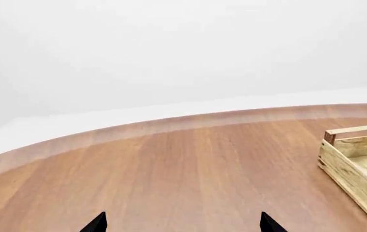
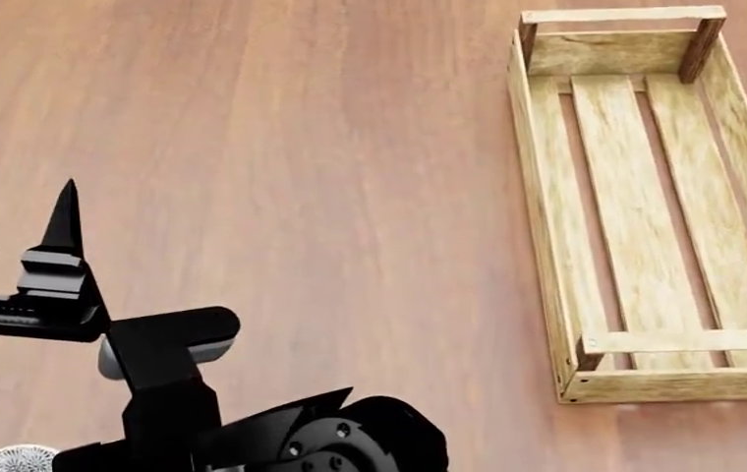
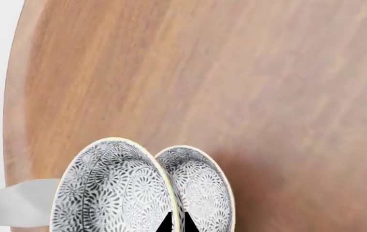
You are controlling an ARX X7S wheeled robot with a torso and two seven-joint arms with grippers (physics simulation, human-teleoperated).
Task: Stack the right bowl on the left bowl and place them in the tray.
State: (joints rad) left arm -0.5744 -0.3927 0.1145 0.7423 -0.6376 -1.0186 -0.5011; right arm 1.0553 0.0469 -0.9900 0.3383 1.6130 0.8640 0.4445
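Right end effector [image 3: 176, 223] clamped on bowl [image 3: 116, 191] rim, second bowl [image 3: 200, 186] touching it. Left end effector [image 1: 182, 223] fingers apart. Tray [image 2: 636, 206] on desk [image 2: 295, 177].

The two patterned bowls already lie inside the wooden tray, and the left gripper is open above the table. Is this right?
Not quite. The head view shows the tray empty; the right wrist view shows both bowls outside it, at the right gripper. The left gripper is open.

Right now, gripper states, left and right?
Left gripper: open, holding nothing.
Right gripper: shut on the rim of a patterned bowl, beside the other bowl.
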